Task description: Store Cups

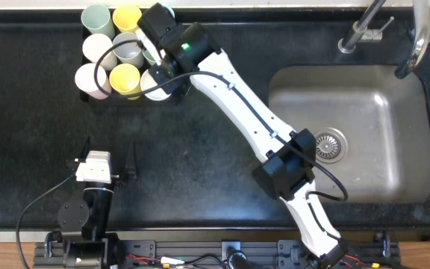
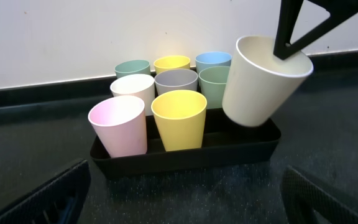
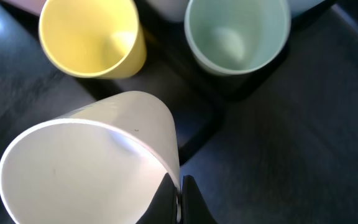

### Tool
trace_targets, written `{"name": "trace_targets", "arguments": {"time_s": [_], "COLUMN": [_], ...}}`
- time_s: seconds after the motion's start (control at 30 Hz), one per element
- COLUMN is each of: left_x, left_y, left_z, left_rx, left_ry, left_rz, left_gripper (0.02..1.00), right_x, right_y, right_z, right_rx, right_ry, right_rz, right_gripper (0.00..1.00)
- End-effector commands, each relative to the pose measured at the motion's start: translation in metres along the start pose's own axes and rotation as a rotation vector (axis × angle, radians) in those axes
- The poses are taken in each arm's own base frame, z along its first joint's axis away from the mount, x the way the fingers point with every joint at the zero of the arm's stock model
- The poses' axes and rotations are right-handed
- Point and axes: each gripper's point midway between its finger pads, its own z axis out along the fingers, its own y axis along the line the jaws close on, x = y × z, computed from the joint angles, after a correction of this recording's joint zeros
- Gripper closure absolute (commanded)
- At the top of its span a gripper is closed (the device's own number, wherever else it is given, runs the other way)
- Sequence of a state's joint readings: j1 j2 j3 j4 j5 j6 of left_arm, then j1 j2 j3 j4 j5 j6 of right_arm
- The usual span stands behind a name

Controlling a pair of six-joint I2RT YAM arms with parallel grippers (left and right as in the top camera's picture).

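The left gripper lay nearest, jaws wide apart and empty; beyond it the right gripper pinched the rim of a cream cup, tilted above the bare corner of the black tray; placing seemed in hand; next it wants levelling and lowering beside the yellow cup, before the green cup

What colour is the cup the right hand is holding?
Off-white cup; left wrist view shows it best.
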State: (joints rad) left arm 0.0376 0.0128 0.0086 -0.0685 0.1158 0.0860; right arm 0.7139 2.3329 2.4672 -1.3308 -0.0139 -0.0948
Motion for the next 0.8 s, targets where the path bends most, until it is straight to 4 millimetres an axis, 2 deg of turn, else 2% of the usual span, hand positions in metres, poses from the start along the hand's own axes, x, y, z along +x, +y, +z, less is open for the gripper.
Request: {"name": "trace_targets", "arguments": {"time_s": [0.03, 0.4, 0.8], "left_x": [-0.001, -0.001, -0.001], "left_y": [0.002, 0.002, 0.002], "left_z": [-0.001, -0.001, -0.001], "left_rx": [-0.011, -0.011, -0.011], "left_ry": [-0.004, -0.004, -0.004], "left_rz": [0.022, 0.022, 0.022], "left_gripper": [0.02, 0.02, 0.02], "right_x": [-0.014, -0.006, -0.003], "right_y": [-0.016, -0.013, -0.014], "right_z": [-0.006, 0.025, 0.048], "right_rx": [0.021, -0.009, -0.011], "right_ry": [-0.054, -0.005, 0.016], "right_rz": [0.02, 0.03, 0.015], "right_gripper": [0.958, 0.958, 0.956]}}
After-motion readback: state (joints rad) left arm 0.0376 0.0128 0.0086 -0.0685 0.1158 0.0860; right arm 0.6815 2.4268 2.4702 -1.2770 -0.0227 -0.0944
